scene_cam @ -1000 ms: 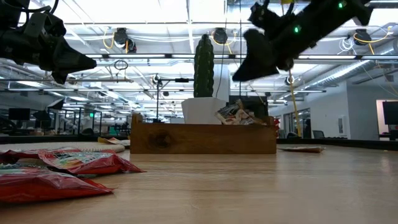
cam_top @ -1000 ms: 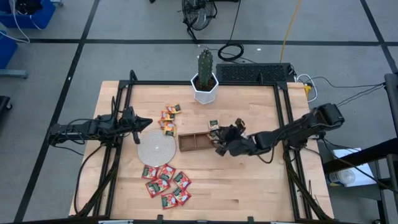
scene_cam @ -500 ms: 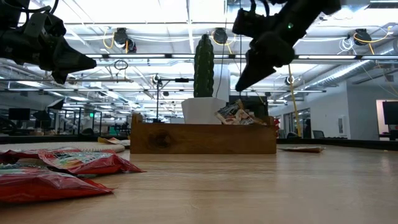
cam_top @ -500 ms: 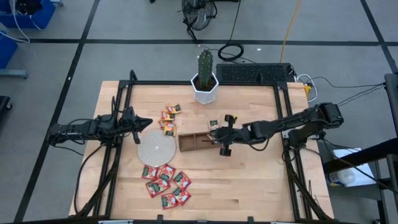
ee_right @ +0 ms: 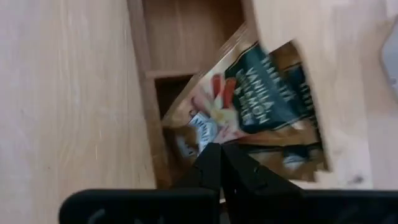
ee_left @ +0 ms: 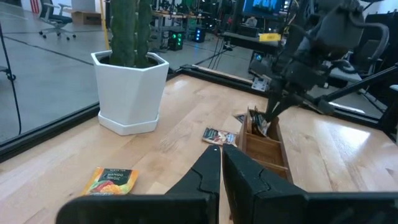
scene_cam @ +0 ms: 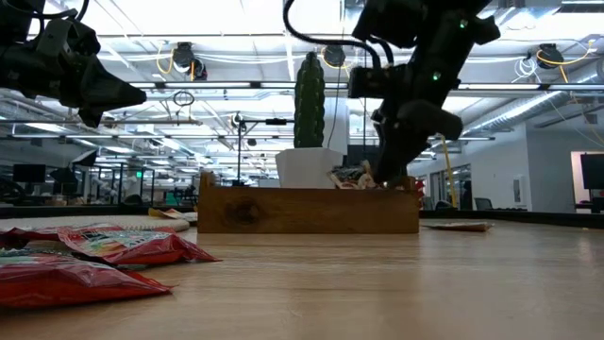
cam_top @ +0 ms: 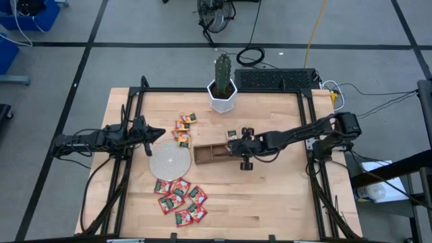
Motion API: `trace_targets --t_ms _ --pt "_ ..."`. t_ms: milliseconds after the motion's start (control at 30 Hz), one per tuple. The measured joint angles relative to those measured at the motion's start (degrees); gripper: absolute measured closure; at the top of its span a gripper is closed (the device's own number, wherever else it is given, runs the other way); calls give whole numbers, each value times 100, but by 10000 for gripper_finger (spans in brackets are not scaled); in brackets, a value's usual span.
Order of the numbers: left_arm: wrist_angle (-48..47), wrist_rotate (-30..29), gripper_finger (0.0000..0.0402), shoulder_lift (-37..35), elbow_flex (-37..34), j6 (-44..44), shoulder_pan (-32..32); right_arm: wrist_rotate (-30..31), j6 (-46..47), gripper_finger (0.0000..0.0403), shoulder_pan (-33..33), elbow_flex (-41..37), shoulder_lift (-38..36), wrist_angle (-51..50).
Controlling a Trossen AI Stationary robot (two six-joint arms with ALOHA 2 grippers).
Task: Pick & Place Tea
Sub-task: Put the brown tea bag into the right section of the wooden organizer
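Our right pincer [cam_top: 237, 144] has come down from above the tray's right end and now pokes into the end compartment of the brown tray [cam_top: 206, 157], its fingers pressed together with nothing between them. A second ago it was half open and higher over that spot, so we judge the whitish sachets [ee_right: 249, 102] there have been let go and are now being nudged down. Those sachets lean tilted against the compartment wall, not flat, so the drop looks done but untidy.

Our left pincer [cam_top: 156, 131] hovers closed and empty over the left of the counter [cam_top: 270, 196], near the round grey disc [cam_top: 169, 159], just as it did before.

Much tea waits outside the tray: red sachets [cam_top: 179, 198] heaped near the front edge, orange-yellow sachets [cam_top: 182, 128] beside the cactus pot [cam_top: 221, 94], and one dark-printed sachet [cam_top: 231, 133] lying just behind the tray. Sorting is far from finished.
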Motion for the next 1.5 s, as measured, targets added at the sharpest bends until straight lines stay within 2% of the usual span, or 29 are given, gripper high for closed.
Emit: trace_targets --t_ms 400,533,633,733,867,1067,1267,1400,1500 --pt "2 0 380 0 -1 0 0 213 164 403 90 0 93 -52" --pt "2 0 380 1 0 0 0 653 -97 403 214 197 93 -44" --pt "2 0 380 0 0 0 0 569 -456 403 240 395 89 -44" --pt "0 0 380 0 -1 0 0 149 -672 403 114 555 89 -126" --pt "2 0 380 0 -2 0 0 77 -539 403 -70 631 89 -440" --pt "0 0 380 0 -1 0 0 350 -104 403 -142 632 89 -988" --pt "2 0 380 1 -1 0 0 938 -187 403 50 632 12 -713" --pt "2 0 380 1 -2 0 0 888 -239 397 188 629 -40 -295" --pt "6 0 380 0 -1 0 0 264 -321 363 303 632 -42 -30"
